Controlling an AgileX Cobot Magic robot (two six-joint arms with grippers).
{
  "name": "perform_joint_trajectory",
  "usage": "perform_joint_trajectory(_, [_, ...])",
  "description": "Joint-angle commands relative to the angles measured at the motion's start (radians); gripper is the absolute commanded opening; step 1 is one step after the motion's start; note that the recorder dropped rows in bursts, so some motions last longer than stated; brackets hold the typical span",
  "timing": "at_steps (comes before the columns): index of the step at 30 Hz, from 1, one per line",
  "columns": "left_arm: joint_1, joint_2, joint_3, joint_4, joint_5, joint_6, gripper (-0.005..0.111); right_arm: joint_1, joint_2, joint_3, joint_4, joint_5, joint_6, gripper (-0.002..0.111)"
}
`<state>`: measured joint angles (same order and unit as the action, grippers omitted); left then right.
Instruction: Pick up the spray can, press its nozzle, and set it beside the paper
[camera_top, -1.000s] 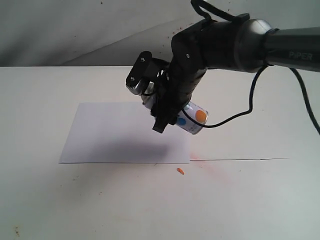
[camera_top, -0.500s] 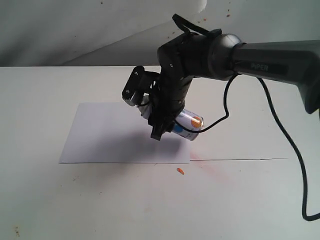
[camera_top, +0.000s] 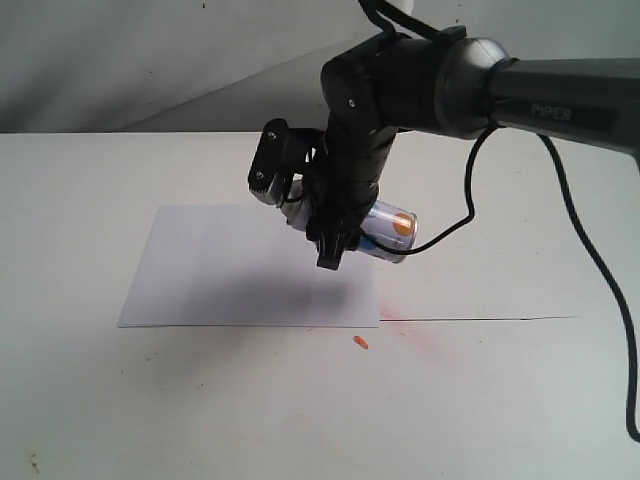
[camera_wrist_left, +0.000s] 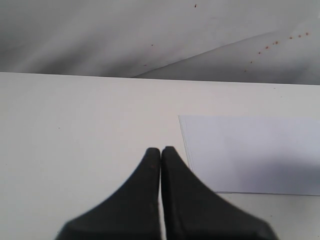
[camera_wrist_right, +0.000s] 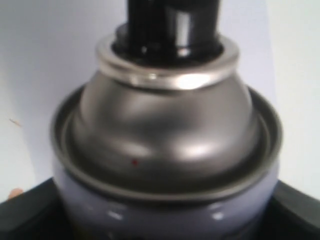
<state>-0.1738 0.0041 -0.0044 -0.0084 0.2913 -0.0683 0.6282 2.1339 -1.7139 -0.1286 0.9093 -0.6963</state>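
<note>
The right fingers are clamped on the spray can, and it's tilted in the air over the right end of the paper, black nozzle in close view. The left fingers are pressed together over the desk, beside the sheet.

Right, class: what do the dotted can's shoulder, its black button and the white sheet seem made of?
Dotted spray can's silver domed shoulder: metal, glossy, bright highlights. Small black nozzle: probably plastic, smooth sheen. White rectangular sheet: likely paper, matte, thin, flat.
</note>
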Motion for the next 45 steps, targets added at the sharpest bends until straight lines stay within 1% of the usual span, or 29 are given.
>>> perform_joint_trajectory(1, [-0.005, -0.004, 0.004, 0.000, -0.007, -0.001, 0.002, -0.003, -0.004, -0.009, -0.002, -0.108, -0.147, 0.000])
perform_joint_trajectory(3, [-0.005, -0.004, 0.004, 0.000, -0.007, -0.001, 0.002, -0.003, 0.002, -0.009, -0.002, -0.146, -0.191, 0.000])
perform_joint_trajectory(6, [-0.005, -0.004, 0.004, 0.000, -0.007, -0.001, 0.002, -0.003, 0.016, -0.009, 0.006, -0.170, -0.193, 0.000])
perform_joint_trajectory(11, [-0.005, -0.004, 0.004, 0.000, -0.007, -0.001, 0.002, -0.003, 0.040, -0.009, 0.043, -0.162, -0.193, 0.000])
perform_joint_trajectory(28, [-0.005, -0.004, 0.004, 0.000, -0.007, -0.001, 0.002, 0.000, 0.042, -0.009, 0.040, -0.131, -0.187, 0.000])
perform_joint_trajectory(30, [-0.005, -0.004, 0.004, 0.049, -0.013, -0.001, 0.002, 0.000, 0.038, -0.009, 0.040, -0.131, -0.187, 0.000])
perform_joint_trajectory(31, [-0.005, -0.004, 0.004, 0.070, -0.059, -0.008, 0.002, 0.000, 0.036, -0.009, 0.043, -0.131, -0.187, 0.000])
perform_joint_trajectory(32, [-0.005, -0.004, 0.004, 0.036, -0.130, -0.018, 0.002, 0.000, 0.034, -0.009, 0.043, -0.131, -0.187, 0.000])
perform_joint_trajectory(33, [-0.005, -0.004, 0.004, -0.042, -0.222, -0.043, 0.002, 0.000, 0.034, -0.009, 0.043, -0.131, -0.187, 0.000])
perform_joint_trajectory(35, [-0.005, -0.004, 0.004, -0.200, -0.361, -0.089, 0.002, 0.000, 0.035, -0.009, 0.043, -0.135, -0.187, 0.000])
perform_joint_trajectory(36, [-0.005, -0.004, 0.004, -0.224, -0.404, -0.089, 0.002, 0.000, 0.035, -0.009, 0.043, -0.135, -0.187, 0.000])
perform_joint_trajectory(38, [-0.005, -0.004, 0.004, -0.214, -0.445, -0.089, 0.002, 0.000, 0.035, -0.009, 0.043, -0.132, -0.187, 0.000])
perform_joint_trajectory(43, [-0.005, -0.004, 0.004, -0.214, -0.469, -0.089, 0.002, 0.000, 0.035, -0.009, 0.043, -0.124, -0.187, 0.000])
perform_joint_trajectory(44, [-0.005, -0.004, 0.004, -0.220, -0.488, -0.113, 0.002, 0.000, 0.035, -0.009, 0.043, -0.122, -0.187, 0.000])
perform_joint_trajectory(45, [-0.005, -0.004, 0.004, -0.222, -0.508, -0.174, 0.002, 0.000, 0.035, -0.009, 0.043, -0.120, -0.187, 0.000])
